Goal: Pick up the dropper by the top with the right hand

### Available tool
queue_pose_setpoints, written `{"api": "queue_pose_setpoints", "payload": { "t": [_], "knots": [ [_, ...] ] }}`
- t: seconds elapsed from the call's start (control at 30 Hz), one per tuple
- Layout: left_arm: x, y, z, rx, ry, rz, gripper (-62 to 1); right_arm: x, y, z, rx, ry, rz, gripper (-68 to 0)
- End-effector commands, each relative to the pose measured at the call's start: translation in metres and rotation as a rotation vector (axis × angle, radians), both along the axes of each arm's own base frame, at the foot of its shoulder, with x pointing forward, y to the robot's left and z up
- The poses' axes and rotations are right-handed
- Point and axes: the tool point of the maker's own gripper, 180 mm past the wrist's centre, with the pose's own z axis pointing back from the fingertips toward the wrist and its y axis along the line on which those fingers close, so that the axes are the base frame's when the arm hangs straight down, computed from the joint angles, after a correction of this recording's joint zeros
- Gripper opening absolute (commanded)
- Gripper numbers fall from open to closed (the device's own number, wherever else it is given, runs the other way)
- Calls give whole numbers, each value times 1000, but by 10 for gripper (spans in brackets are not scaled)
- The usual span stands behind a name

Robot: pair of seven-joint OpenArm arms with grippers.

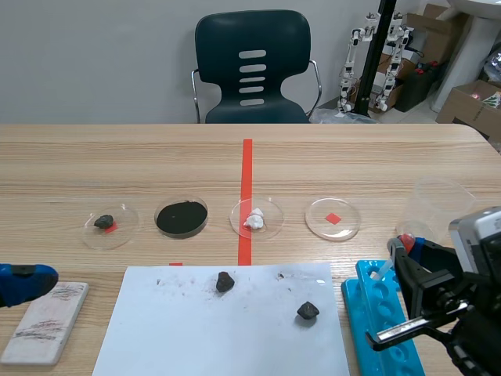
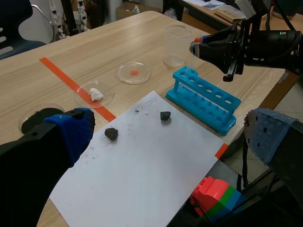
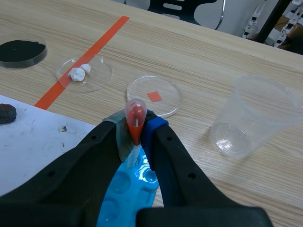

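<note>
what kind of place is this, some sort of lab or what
Likely a robotics lab staged as a chemistry bench: petri dishes and a blue test tube rack on the wooden table, a dropper held in the right gripper, and small humanoid robots beside cardboard boxes at the back.

We see the dropper [image 3: 134,118] with its red-orange bulb, a bright blue rack [image 2: 204,97], white paper [image 1: 227,337] smudged grey, black stones [image 1: 225,281], black powder [image 1: 182,218], pale wood-grain table [image 1: 352,164], orange-red tape [image 1: 246,180], a dark teal chair [image 1: 223,47], blue dotted pads [image 2: 267,132]
</note>
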Motion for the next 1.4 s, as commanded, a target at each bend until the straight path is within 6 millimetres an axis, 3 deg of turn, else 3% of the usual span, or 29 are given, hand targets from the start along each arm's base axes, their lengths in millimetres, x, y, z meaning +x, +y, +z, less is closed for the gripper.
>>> {"api": "queue_pose_setpoints", "payload": {
  "t": [0.0,0.33,0.57,1.17,1.37],
  "knots": [
    [0,-1,4,-18,-5,-2,14,5,2,11,8,-43,8,-667],
    [0,-1,4,-19,-6,-2,14,4,-3,11,48,-34,-25,-667],
    [0,-1,4,-19,-6,-2,14,-2,-2,24,65,-80,-37,-667],
    [0,-1,4,-19,-6,-2,14,-16,9,83,115,-131,-33,-667],
    [0,-1,4,-19,-6,-2,14,-20,17,99,138,-69,-36,-667]
  ]
}}
